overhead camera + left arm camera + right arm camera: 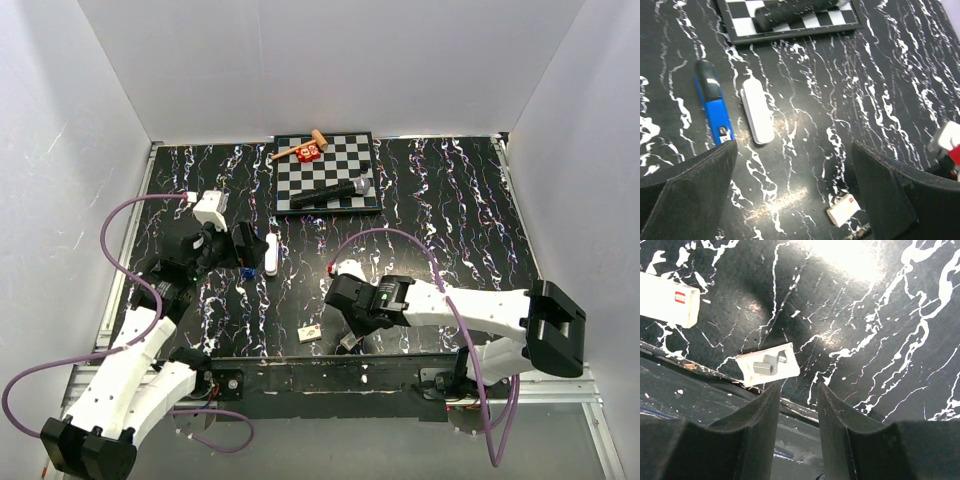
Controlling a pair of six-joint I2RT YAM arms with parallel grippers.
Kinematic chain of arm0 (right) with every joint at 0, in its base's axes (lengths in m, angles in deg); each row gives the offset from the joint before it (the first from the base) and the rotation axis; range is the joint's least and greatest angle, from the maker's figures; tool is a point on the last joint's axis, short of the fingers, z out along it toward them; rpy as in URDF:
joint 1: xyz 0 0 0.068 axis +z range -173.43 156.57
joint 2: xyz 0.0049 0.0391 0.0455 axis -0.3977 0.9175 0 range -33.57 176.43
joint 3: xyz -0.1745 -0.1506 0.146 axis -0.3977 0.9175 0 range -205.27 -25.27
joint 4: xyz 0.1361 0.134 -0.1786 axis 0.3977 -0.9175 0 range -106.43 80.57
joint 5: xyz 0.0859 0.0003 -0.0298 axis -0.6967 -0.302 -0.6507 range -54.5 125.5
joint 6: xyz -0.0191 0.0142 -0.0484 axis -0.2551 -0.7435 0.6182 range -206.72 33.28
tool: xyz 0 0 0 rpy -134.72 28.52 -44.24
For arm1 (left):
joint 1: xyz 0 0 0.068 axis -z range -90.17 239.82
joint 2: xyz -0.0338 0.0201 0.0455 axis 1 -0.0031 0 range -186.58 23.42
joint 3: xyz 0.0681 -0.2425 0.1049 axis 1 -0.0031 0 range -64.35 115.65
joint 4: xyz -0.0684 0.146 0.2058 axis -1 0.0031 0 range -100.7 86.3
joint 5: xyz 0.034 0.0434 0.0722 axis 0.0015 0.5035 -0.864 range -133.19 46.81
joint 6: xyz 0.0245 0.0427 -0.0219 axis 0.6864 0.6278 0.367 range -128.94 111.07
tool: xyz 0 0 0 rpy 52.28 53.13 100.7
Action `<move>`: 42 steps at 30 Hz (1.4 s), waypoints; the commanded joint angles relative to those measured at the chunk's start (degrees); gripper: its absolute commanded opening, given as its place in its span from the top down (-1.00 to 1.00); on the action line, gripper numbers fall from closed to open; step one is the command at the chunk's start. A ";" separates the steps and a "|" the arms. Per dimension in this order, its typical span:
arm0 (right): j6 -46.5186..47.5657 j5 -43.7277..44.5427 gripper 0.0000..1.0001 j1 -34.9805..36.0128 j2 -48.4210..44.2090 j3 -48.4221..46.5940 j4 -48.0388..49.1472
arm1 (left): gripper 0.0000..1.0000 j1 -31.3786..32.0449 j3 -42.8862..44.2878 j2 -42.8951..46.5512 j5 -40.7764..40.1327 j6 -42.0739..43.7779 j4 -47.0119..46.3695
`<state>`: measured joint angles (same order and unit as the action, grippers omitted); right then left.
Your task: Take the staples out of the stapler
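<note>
The stapler lies flat on the black marbled table, just beside a blue and black object. The left gripper hangs above them, its jaws spread wide and holding nothing. The right gripper is low at the near edge of the table, its jaws a little apart with nothing between them, near a small white card that carries a grey metal piece
</note>
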<state>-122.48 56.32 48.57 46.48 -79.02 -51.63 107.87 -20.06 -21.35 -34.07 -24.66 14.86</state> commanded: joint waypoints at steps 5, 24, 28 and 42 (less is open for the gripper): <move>1.58 -6.48 0.13 -5.12 -4.11 4.45 2.03 | -0.95 10.15 -2.19 0.39 -0.32 -8.78 1.68; 1.93 -13.70 0.21 -9.34 -5.17 9.37 7.83 | -0.46 35.48 -8.34 -11.04 -21.43 -27.77 5.99; 2.46 -14.23 0.24 -9.69 -4.47 8.93 8.71 | 0.09 36.54 -10.10 -10.51 -21.78 -30.15 5.99; 3.78 -15.90 0.28 -10.84 0.37 6.47 10.82 | 1.00 37.24 -15.11 -11.83 -18.44 -31.73 2.04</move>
<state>-119.51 41.19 38.06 46.28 -69.98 -42.16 144.50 -34.03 -33.42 -53.04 -55.46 18.90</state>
